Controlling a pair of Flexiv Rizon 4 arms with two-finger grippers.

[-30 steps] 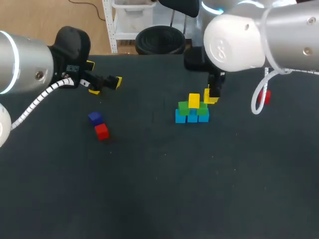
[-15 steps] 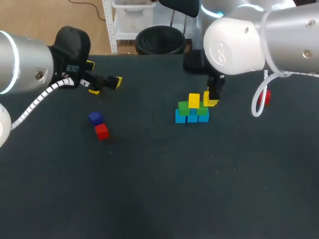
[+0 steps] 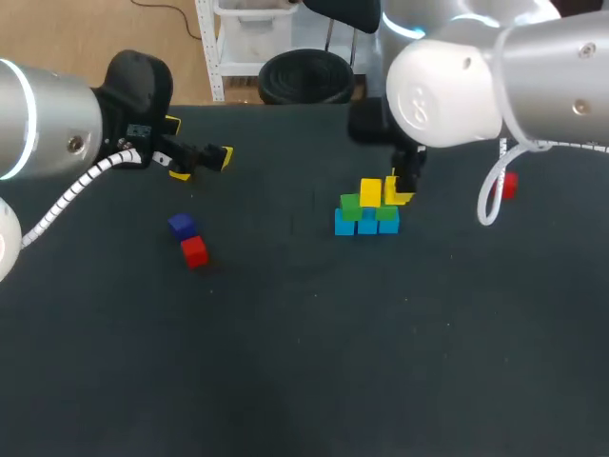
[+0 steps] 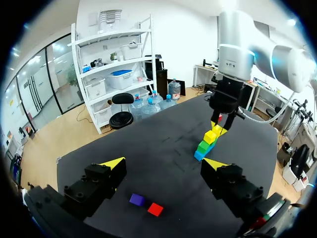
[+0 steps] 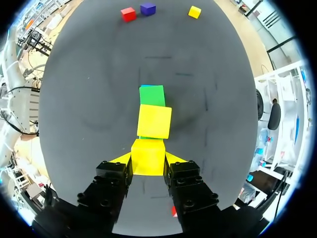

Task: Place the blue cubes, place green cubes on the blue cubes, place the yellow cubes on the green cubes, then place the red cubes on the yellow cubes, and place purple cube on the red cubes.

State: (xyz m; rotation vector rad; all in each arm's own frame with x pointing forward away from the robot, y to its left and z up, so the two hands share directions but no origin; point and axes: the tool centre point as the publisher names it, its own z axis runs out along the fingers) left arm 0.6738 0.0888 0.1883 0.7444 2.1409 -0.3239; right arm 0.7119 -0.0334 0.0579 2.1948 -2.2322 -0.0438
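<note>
**A:** so where's the right gripper [image 3: 402,190] at?

**B:** clamped on a yellow cube [image 5: 147,156], right next to the other yellow cube [image 3: 370,192] that sits on the green cubes [image 3: 350,207], with the blue cubes [image 3: 344,226] underneath. can't tell if it's touching down.

**A:** and the left gripper [image 4: 163,166]?

**B:** fingers wide apart, holding nothing, hovering over the worktop [image 3: 304,362] well away from the stack. purple cube [image 4: 136,199] and a red cube [image 4: 155,209] lie just beside each other under it. second red cube [image 3: 509,185] is off on the right side.
</note>
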